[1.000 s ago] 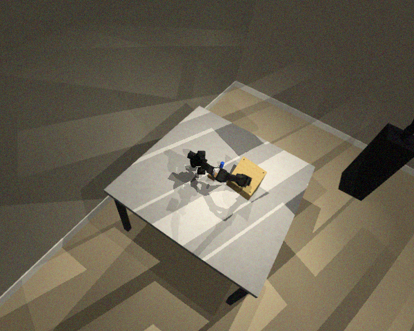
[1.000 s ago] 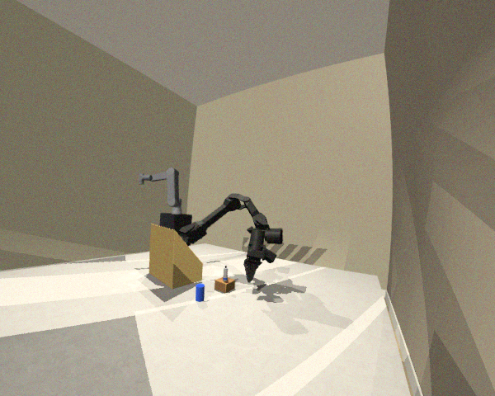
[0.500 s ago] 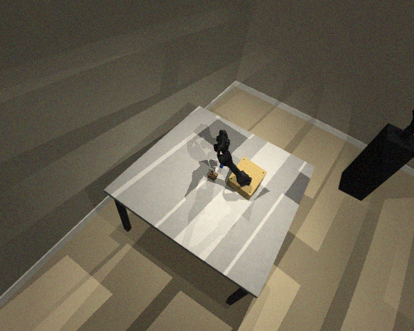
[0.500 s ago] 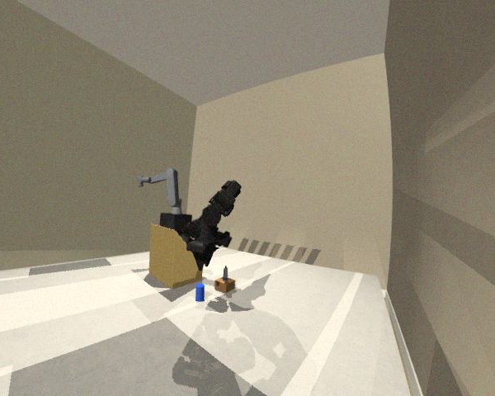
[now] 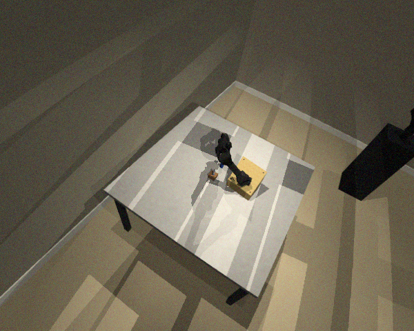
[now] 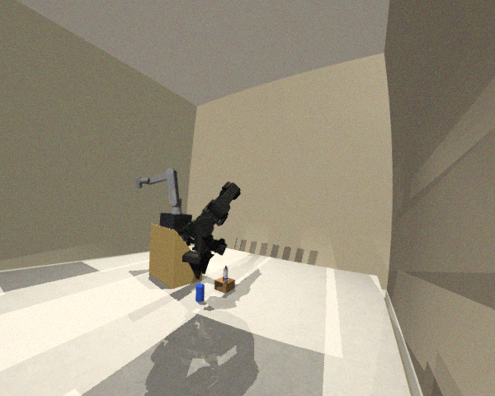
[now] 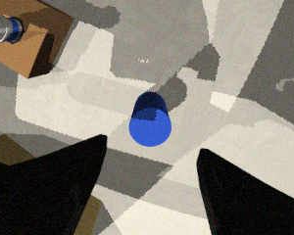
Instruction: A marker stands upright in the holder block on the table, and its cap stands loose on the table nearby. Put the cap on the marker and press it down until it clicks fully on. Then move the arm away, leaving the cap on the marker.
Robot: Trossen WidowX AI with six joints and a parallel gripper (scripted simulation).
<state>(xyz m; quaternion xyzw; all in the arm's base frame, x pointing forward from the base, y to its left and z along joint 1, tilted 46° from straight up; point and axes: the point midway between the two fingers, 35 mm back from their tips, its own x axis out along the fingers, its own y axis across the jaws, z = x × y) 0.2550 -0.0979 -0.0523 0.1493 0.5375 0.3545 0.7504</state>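
Note:
The blue cap [image 7: 150, 124] [image 6: 200, 292] [image 5: 221, 165] stands upright on the table. The wrist view looks down on it from above, just ahead of the fingertips. My gripper [image 7: 153, 149] [image 6: 200, 271] is open and empty, hanging a short way above the cap. The marker [image 6: 225, 272] [image 7: 2, 29] [image 5: 213, 171] stands upright in the brown holder block [image 6: 224, 285] [image 7: 25, 39] [image 5: 210, 177]. The block sits close beside the cap, and the marker's tip is bare. In the top view the arm hides the fingers.
The arm's tan base block [image 5: 254, 169] [image 6: 164, 260] stands right behind the cap and holder. A grey arm [image 6: 171, 187] on a black pedestal [image 5: 378, 160] stands off the table. The white table [image 5: 164, 199] carries striped light and shadows.

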